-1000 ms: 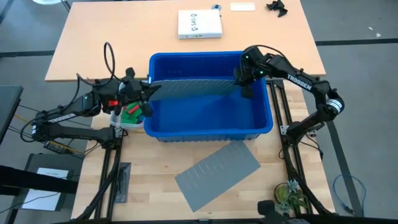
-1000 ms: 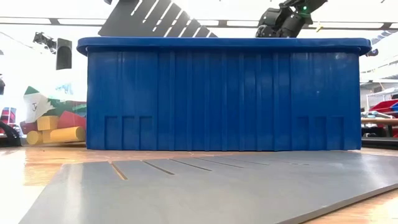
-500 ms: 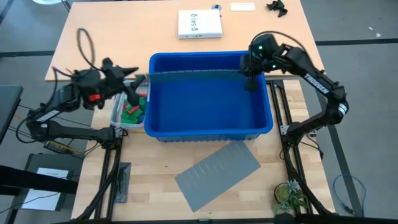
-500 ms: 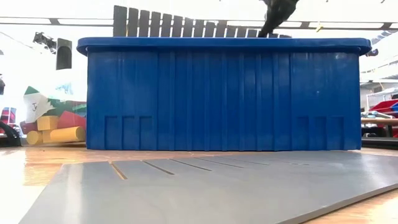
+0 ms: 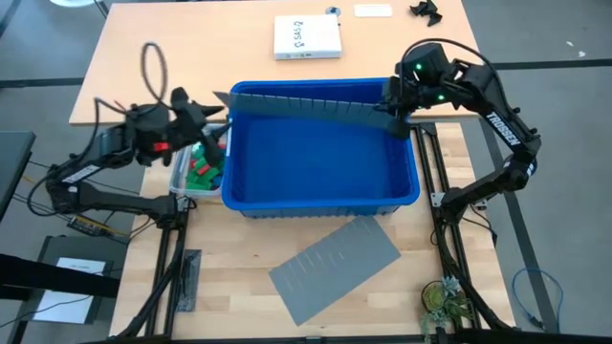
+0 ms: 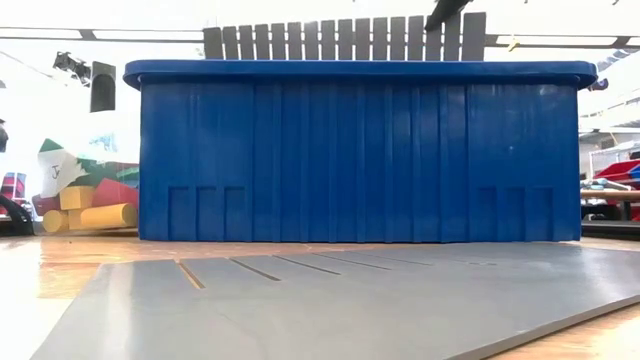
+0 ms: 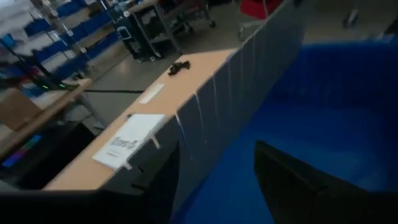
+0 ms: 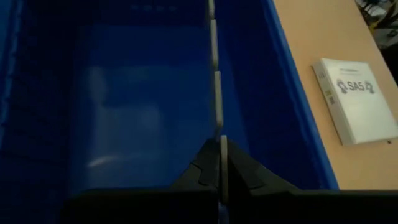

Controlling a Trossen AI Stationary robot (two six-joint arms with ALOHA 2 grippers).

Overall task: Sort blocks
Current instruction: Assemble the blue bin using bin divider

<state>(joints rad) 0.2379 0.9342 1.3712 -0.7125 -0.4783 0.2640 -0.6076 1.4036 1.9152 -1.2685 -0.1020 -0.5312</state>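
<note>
Pinching grey divider point(image 5: 306, 102) over blue bin point(image 5: 320, 196), right gripper point(image 5: 396, 113) clamped, left gripper point(image 5: 215, 119) parted, empty.

Blue bin point(image 5: 316, 196), slotted grey divider point(image 5: 306, 103), red and green blocks point(image 5: 203, 167).

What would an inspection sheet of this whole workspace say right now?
Surface: wooden table, partly bare.
Job's things: green and red blocks in a clear tub beside the blue bin.
Clutter: grey slotted divider standing across the bin; second grey panel; white box.
Grippers: right gripper shut on the divider's end; left gripper open at the other end.
Cables: black loop above the left arm.
Surroundings: toy shapes and shelving behind; no person seen.
</note>
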